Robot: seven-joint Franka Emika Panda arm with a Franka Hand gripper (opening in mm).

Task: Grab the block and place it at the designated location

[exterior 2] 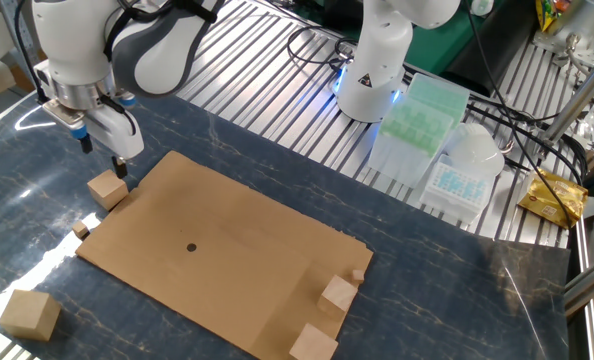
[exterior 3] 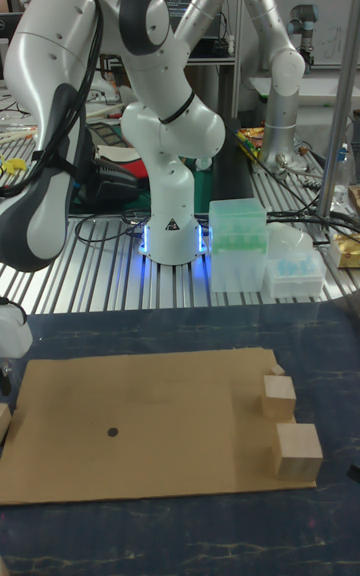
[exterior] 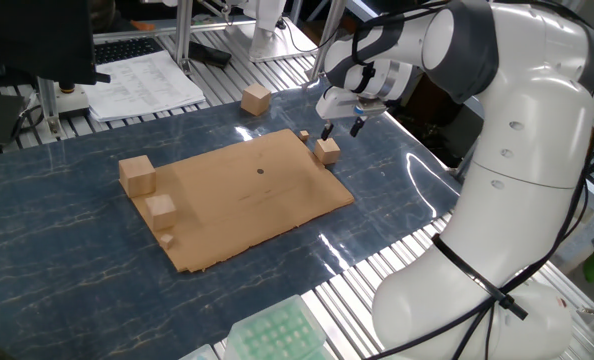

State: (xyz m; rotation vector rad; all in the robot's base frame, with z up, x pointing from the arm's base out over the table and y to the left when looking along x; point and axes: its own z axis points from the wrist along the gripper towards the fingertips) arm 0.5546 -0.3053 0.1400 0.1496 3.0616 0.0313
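The counter (exterior: 67,220) carries a flat cardboard sheet (exterior: 239,197) near the frame centre, with the designated location (exterior: 260,170), a black dot, marked mid-sheet. A larger cube (exterior: 136,175) sits at the sheet's left corner and another cube (exterior: 256,99) lies on the counter toward the upper centre. The block (exterior: 327,150) rests on the counter, touching the sheet's right edge. The gripper (exterior: 340,130) hangs directly above the block, fingers spread apart and empty, not touching it. A tiny chip-sized cube (exterior: 304,136) lies just upper left of the block.
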